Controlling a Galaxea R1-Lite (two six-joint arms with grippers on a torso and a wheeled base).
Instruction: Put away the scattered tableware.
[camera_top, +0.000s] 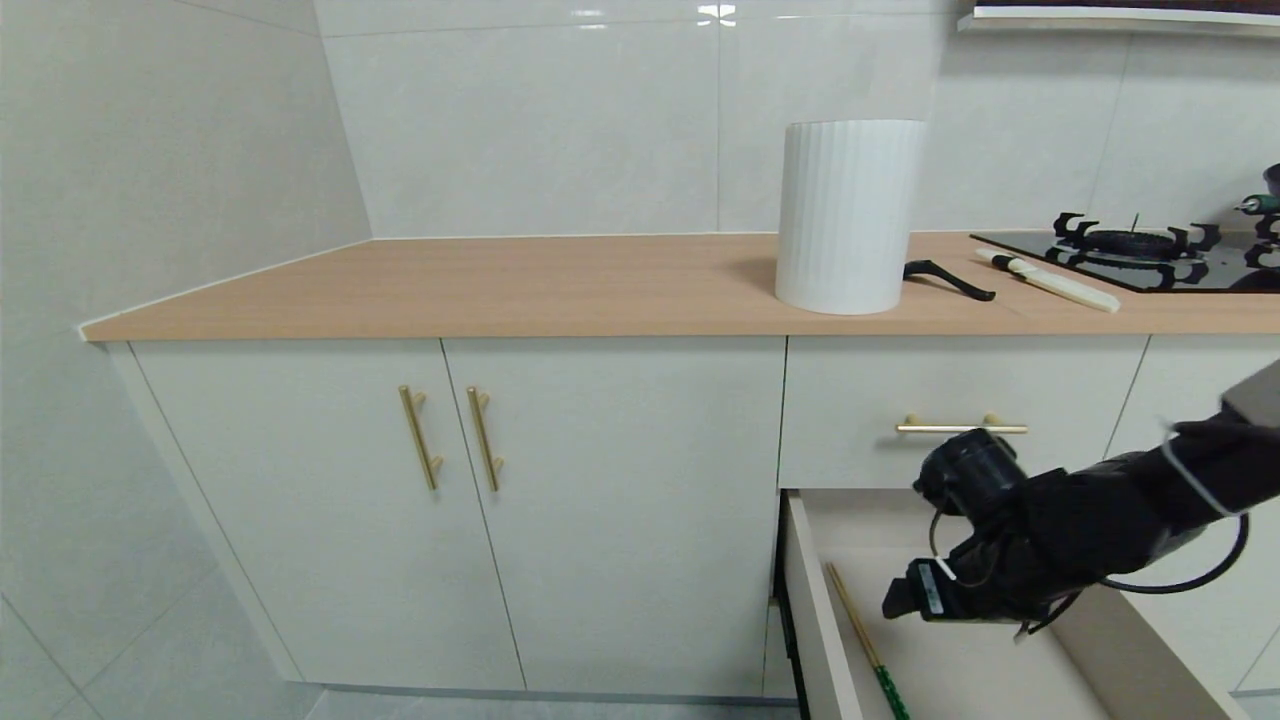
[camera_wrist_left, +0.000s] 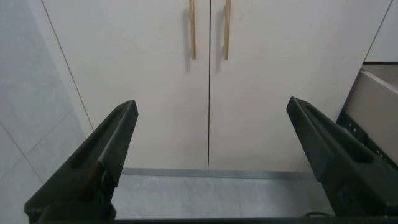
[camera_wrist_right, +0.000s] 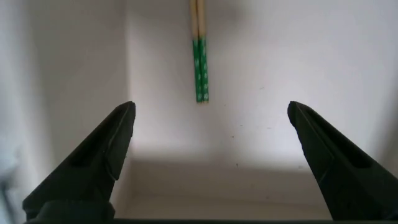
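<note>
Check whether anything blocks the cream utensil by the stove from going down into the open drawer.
Nothing visible does. The cream utensil lies uncovered on the counter; the drawer stands open below it, with chopsticks along its left wall. The right gripper, open, hangs over the drawer.

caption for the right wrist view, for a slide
Right gripper open over the drawer where green-tipped chopsticks lie.

Tally along the kitchen counter.
Two chopsticks (camera_wrist_right: 199, 56) lying in one open drawer (camera_top: 812, 600), near right; one white ribbed canister (camera_top: 850, 215) on one wooden countertop (camera_top: 500, 285); just right of it one black handle (camera_top: 950, 280) and one cream utensil (camera_top: 1050, 282); one hob (camera_top: 1130, 262), far right; two cupboard doors (camera_top: 330, 500), left; three gold bar handles (camera_top: 420, 437) in all.
</note>
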